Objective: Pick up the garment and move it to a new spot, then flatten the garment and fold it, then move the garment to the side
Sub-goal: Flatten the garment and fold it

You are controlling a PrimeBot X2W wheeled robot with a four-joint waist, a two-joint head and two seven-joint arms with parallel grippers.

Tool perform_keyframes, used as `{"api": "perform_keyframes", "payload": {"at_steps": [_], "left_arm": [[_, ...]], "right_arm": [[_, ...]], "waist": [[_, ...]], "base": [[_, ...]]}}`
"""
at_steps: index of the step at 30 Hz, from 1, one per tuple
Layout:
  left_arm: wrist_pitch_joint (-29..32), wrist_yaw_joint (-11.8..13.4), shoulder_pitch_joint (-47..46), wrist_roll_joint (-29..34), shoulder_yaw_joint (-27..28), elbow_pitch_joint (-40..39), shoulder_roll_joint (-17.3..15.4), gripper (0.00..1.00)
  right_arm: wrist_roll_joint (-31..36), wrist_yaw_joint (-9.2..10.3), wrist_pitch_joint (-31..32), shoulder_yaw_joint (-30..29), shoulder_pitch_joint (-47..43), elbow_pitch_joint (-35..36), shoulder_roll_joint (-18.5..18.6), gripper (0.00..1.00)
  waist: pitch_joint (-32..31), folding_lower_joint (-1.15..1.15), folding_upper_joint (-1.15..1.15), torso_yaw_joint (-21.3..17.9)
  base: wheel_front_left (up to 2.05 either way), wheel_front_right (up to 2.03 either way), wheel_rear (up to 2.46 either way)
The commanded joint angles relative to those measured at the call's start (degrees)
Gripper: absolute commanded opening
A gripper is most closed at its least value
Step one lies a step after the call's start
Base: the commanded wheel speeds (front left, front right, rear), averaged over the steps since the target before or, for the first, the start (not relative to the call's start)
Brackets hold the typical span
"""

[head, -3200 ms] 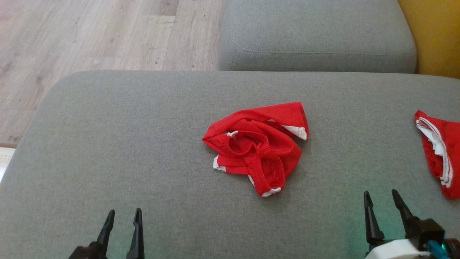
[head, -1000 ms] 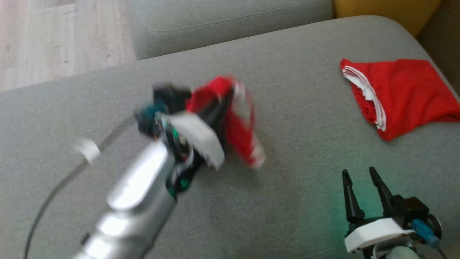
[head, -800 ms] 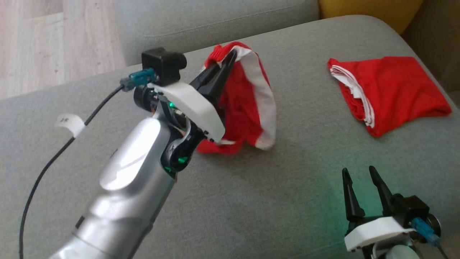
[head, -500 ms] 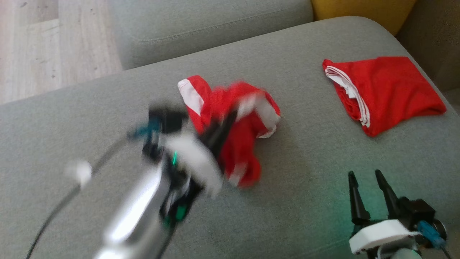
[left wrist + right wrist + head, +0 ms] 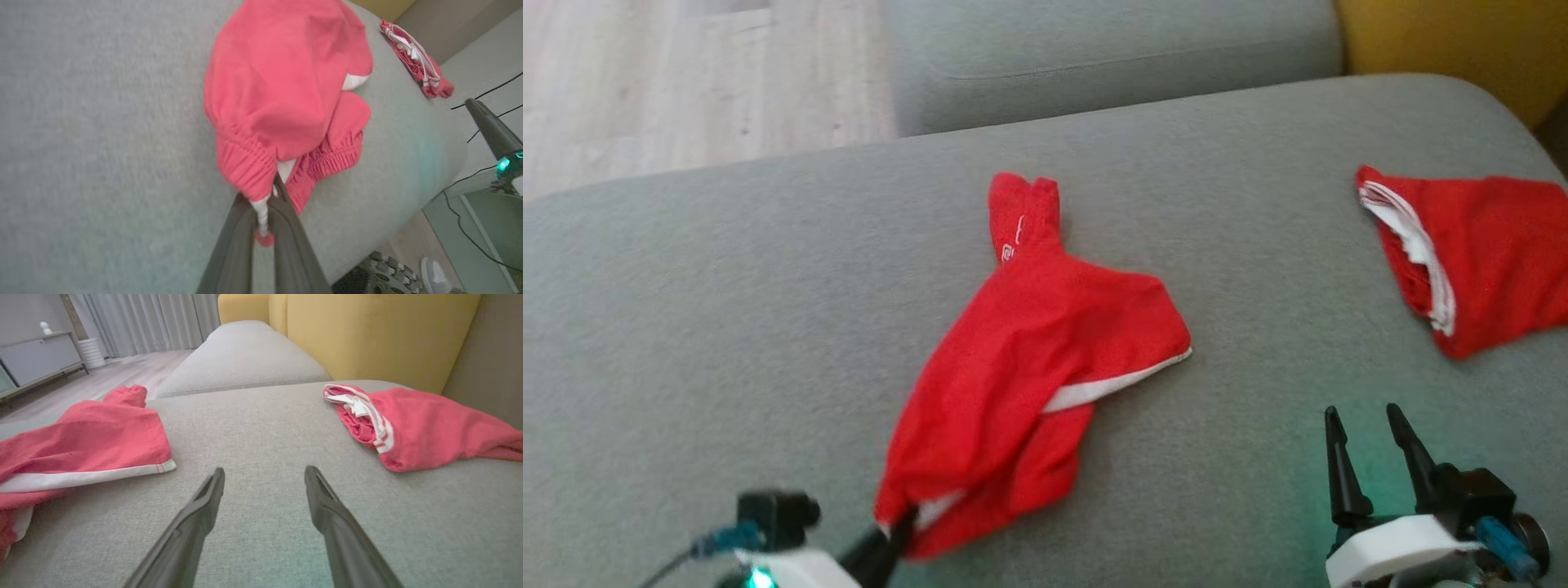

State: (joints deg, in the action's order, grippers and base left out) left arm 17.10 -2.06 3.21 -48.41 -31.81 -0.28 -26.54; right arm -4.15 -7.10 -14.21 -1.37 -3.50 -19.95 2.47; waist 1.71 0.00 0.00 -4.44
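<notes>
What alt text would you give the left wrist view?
The left gripper is shut on the elastic waistband edge of the red garment, which lies spread and rumpled on a grey sofa cushion. A second red garment, white-trimmed, lies further along the cushion at the view's upper right.

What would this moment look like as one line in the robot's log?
garment: lying on sofa cushion | left jaws: shut on garment edge | right jaws: open, empty | second red garment: at right

fingers of the left gripper pinching the elastic waistband of the red garment, spread on the grey sofa cushion.
</notes>
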Motion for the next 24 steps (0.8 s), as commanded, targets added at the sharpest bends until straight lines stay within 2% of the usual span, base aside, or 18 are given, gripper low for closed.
{"api": "perform_keyframes", "payload": {"at_steps": [1,8,9,10,14,19,24], "left_arm": [[0.3,-0.4,-1.1,-1.0,1.8,-2.7,-1.4,0.0],[0.3,-0.6,1.0,-3.2,2.3,-5.4,-1.7,0.0],[-0.1,-0.6,1.0,-3.6,2.8,-5.6,-1.6,0.16],[-0.5,-0.4,1.0,-4.0,3.4,-5.7,-1.5,0.17],[-1.9,-0.1,0.3,-5.0,5.6,-5.0,-1.7,0.0],[-3.5,0.0,-1.6,-5.7,8.3,-3.0,-2.3,0.0],[-4.6,0.6,-4.2,-6.3,11.5,2.1,-3.3,0.0]], "right_arm": [[0.5,-0.39,-0.8,1.6,0.8,1.5,0.4,1.0],[0.9,-0.39,-0.8,2.1,0.8,1.3,0.4,1.0],[0.8,-0.39,-0.8,2.2,0.8,1.3,0.4,1.0],[0.8,-0.39,-0.8,2.3,0.9,1.2,0.4,1.0],[0.7,-0.39,-0.8,2.6,1.1,1.2,0.4,1.0],[0.7,-0.39,-0.8,2.7,1.1,1.2,0.4,1.0],[0.6,-0.39,-0.8,2.9,1.5,1.0,0.4,1.0]], "waist": [[-0.3,0.0,0.0,1.9],[0.1,0.0,0.0,4.1],[0.1,0.0,0.0,4.2],[0.3,0.0,0.0,4.2],[0.8,0.0,0.0,4.0],[1.3,0.0,0.0,3.5],[1.7,0.0,0.0,2.8]], "base": [[0.0,0.0,0.0],[0.0,0.0,0.0],[0.0,0.0,0.0],[0.0,0.0,0.0],[0.0,0.0,0.0],[0.0,0.0,0.0],[0.0,0.0,0.0]]}}
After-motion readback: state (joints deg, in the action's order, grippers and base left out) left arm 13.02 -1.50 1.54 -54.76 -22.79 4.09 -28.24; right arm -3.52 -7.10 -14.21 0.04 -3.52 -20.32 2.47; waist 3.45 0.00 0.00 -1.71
